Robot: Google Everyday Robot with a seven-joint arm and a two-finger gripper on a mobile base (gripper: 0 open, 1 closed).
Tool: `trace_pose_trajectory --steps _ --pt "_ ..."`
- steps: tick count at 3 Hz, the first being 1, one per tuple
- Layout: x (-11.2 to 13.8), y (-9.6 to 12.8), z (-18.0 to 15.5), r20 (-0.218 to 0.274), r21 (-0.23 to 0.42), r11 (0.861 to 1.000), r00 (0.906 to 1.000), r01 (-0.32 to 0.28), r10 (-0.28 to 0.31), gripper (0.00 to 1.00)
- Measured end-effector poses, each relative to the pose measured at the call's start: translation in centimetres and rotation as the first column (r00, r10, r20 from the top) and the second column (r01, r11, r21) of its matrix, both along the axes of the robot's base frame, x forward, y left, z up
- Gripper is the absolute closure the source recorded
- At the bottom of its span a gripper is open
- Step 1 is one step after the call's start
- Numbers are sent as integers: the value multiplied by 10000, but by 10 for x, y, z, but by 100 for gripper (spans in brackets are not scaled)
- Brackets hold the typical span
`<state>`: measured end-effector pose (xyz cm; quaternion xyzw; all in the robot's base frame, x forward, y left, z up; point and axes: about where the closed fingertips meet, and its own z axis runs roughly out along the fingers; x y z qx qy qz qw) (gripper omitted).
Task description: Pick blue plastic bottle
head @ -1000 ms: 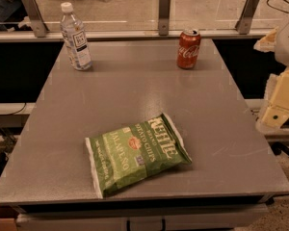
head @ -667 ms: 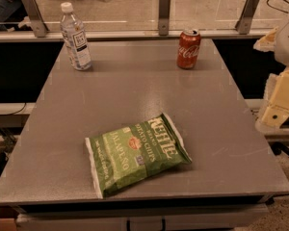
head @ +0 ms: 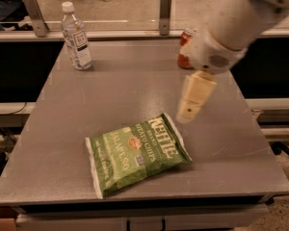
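The blue plastic bottle (head: pixel 76 38) stands upright at the table's far left corner; it is clear and bluish with a white cap and a white label. My gripper (head: pixel 190 103) hangs above the table right of centre, just past the upper right corner of the green chip bag. It is far to the right of the bottle and holds nothing that I can see. The white arm comes down to it from the upper right.
A green Kettle jalapeño chip bag (head: pixel 136 153) lies flat near the front middle of the grey table (head: pixel 48 143). A red soda can (head: pixel 183 57) stands at the far right, partly hidden behind my arm. A rail with metal posts (head: pixel 165 11) runs along the far edge.
My arm has swung in from the right edge of the view to above the table and now covers part of the red can. The bottle, can and bag have not moved.
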<state>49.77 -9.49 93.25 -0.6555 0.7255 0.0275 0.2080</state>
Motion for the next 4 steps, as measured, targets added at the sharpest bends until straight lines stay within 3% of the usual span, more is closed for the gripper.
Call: trace_pose_trajectory --steps 1,2,4 --pt "35 79 -8 338 918 9930 9969 -738 709 0" --pt "74 158 6 914 2230 9684 9914 -1116 932 0" --pt "77 162 6 1072 2387 9648 9904 -1107 871 0"
